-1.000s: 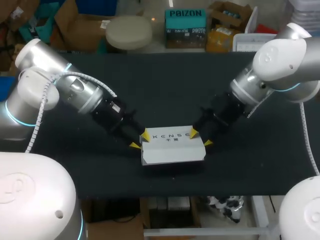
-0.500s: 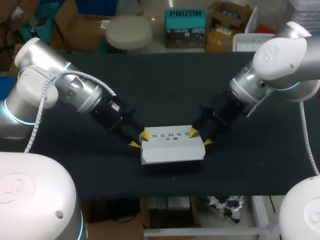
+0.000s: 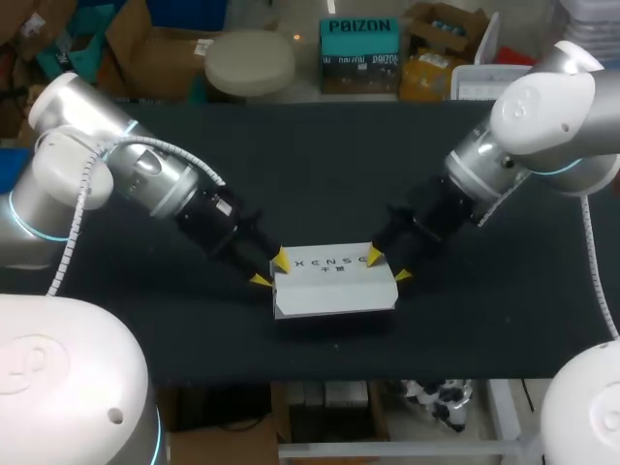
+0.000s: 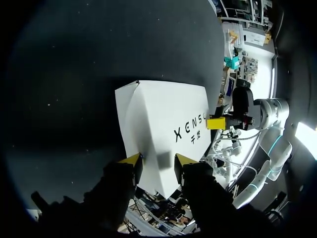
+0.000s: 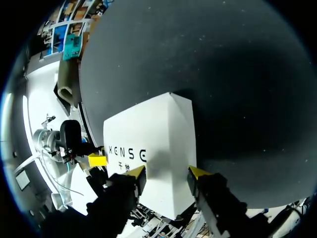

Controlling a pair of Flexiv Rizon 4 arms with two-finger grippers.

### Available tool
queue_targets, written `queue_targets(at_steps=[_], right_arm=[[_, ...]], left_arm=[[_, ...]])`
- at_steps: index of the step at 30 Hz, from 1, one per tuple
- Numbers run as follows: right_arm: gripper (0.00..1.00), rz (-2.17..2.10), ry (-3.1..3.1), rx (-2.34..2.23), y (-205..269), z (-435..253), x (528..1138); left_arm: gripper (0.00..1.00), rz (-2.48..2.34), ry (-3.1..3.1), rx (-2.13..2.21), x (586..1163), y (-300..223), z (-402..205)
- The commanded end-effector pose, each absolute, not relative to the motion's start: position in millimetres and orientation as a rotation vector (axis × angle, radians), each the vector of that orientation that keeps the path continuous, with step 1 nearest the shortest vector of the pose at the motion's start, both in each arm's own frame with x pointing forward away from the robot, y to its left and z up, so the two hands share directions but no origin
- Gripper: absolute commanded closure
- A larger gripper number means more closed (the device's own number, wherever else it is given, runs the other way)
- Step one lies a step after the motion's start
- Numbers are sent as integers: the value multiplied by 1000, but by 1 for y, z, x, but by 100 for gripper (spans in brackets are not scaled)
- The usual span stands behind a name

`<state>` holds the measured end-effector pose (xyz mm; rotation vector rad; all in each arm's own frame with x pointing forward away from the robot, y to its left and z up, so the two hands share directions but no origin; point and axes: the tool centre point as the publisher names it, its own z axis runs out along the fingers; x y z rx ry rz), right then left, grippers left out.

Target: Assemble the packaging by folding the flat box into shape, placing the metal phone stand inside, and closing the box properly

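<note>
- Left gripper [image 3: 270, 270]: fingers spread apart, yellow tips at the left end of the white box [image 3: 334, 286], clamping it.
- Right gripper [image 3: 387, 267]: also spread, tips at the box's right end.
- Each wrist view shows the box's end between the fingers.
- The head view shows the box held above the black table [image 3: 320, 174].
- Both arms slant down toward the box from opposite sides.
</note>
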<state>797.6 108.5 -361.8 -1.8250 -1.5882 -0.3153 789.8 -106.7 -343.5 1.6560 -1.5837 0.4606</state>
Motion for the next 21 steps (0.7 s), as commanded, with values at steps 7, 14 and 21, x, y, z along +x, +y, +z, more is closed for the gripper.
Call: queue_targets(at_steps=[7,14,21], right_arm=[[45,-311,-1590,-1821,118,-363,798],[45,-312,-1592,-1823,117,-365,797],[45,-311,-1592,-1820,119,-363,797]], left_arm=[[57,465,-1593,1648,789,-114,-345],[55,464,-1617,1655,786,-115,-347],[55,462,-1615,1644,786,-115,-347]])
